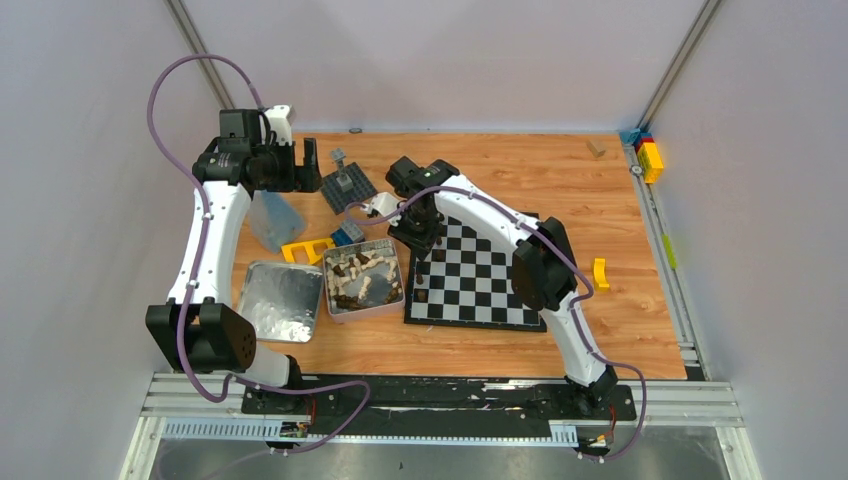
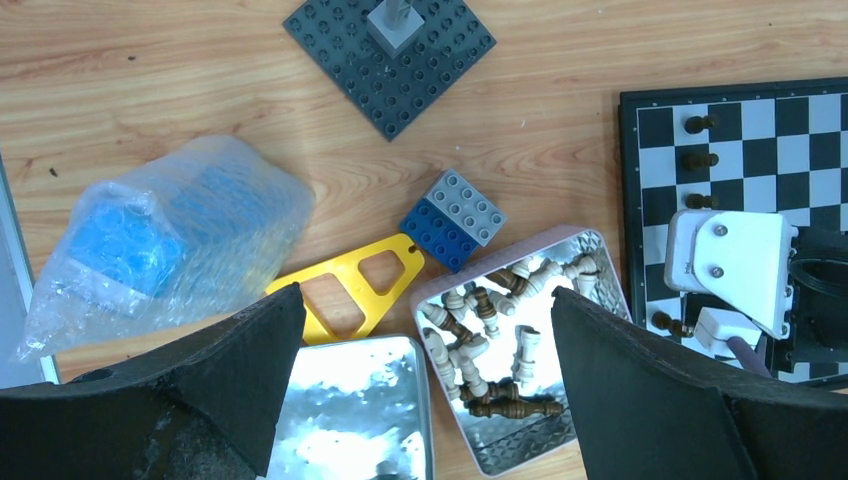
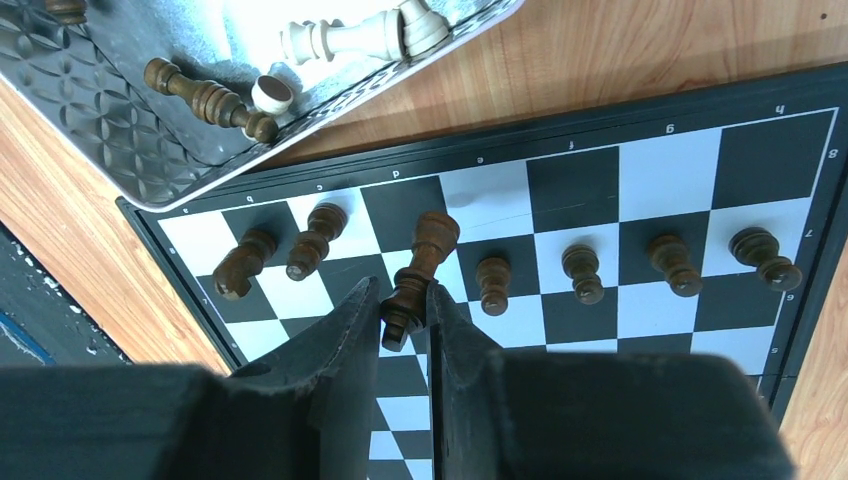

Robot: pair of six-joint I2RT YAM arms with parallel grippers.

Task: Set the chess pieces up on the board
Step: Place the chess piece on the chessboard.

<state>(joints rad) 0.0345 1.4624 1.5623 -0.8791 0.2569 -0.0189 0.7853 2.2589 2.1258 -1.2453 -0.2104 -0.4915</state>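
Closest to us, the right jaws pinch a dark piece (image 3: 415,275) by one end. They hang it over the gap in a row of dark pawns (image 3: 580,272) on the board (image 3: 620,115), presumably to fill that square. On the bench left of the board, the left jaws stand spread wide near the baseplate, perhaps ready for the loose pieces (image 2: 470,350) in the tin. Which end is gripped we cannot tell, and seen from overhead the arm covers much of the board's far edge.

A wooden table (image 1: 560,180) is recorded. Directly on it are set a chessboard (image 1: 480,285), a metal tin (image 1: 360,314) just beside it, a tin lid (image 1: 282,300), a studded baseplate (image 1: 358,190), a bagged brick bundle (image 1: 272,220), a yellow frame (image 1: 305,250) and a blue-grey brick pair (image 1: 348,232).
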